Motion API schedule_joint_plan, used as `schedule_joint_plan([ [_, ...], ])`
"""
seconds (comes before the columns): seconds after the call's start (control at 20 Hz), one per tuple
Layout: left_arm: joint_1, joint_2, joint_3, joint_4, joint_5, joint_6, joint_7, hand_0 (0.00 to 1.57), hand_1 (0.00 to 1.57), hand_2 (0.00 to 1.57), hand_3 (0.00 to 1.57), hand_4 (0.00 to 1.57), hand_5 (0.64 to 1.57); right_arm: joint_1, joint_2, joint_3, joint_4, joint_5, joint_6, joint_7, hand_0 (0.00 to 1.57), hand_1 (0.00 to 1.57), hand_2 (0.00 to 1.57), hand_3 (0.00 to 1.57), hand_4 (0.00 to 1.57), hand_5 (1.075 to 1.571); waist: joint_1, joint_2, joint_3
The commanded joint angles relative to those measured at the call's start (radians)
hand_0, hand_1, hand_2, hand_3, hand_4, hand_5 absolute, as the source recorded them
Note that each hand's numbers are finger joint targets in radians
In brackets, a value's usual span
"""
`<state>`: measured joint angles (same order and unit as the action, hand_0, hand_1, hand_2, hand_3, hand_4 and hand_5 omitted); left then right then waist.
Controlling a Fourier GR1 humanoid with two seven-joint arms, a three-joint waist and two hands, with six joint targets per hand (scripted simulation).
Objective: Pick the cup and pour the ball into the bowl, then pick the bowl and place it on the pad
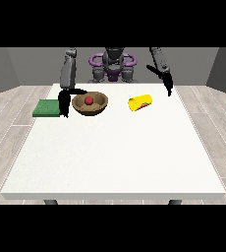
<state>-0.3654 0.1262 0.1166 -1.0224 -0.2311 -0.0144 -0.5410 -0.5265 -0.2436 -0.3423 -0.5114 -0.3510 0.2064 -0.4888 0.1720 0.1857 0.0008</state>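
Note:
A brown bowl (90, 104) stands on the table's far left part with a red ball (89, 100) lying inside it. A yellow cup (140, 102) lies on its side to the bowl's right, nothing holding it. A green pad (47, 108) lies flat at the table's left edge. The hand at the view's left (64, 103) hangs between the pad and the bowl, fingers pointing down and the thumb stretched out over the bowl's left rim. The hand at the view's right (167, 82) is raised above the table's far right, apart from the cup, fingers straight and pointing down.
The white table (115, 157) spreads wide toward the camera. The robot's torso (113, 66) stands behind the far edge.

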Motion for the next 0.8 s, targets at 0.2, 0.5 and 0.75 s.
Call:
schedule_joint_plan([
  [0.2,0.007,0.043,0.008,-0.062,0.029,-0.052,0.006,0.00,0.00,0.00,0.00,0.00,0.694,-0.086,0.046,-0.016,0.061,-0.022,-0.072,-0.009,0.00,0.00,0.00,0.00,0.00,1.569,0.028,0.045,-0.0002],
  [0.5,-0.037,0.026,-0.041,-0.124,0.003,-0.056,-0.017,0.00,0.00,0.00,0.00,0.00,0.701,0.050,-0.003,0.112,0.131,0.169,-0.247,0.011,1.57,1.57,1.57,1.57,1.01,1.532,0.140,0.141,-0.0032],
  [0.75,-0.098,0.021,-0.070,-0.151,-0.015,-0.060,-0.018,0.00,0.00,0.00,0.00,0.00,0.711,0.142,-0.160,0.216,0.091,0.372,-0.459,-0.047,1.57,1.57,1.57,1.57,1.30,1.565,0.202,0.226,-0.0103],
])
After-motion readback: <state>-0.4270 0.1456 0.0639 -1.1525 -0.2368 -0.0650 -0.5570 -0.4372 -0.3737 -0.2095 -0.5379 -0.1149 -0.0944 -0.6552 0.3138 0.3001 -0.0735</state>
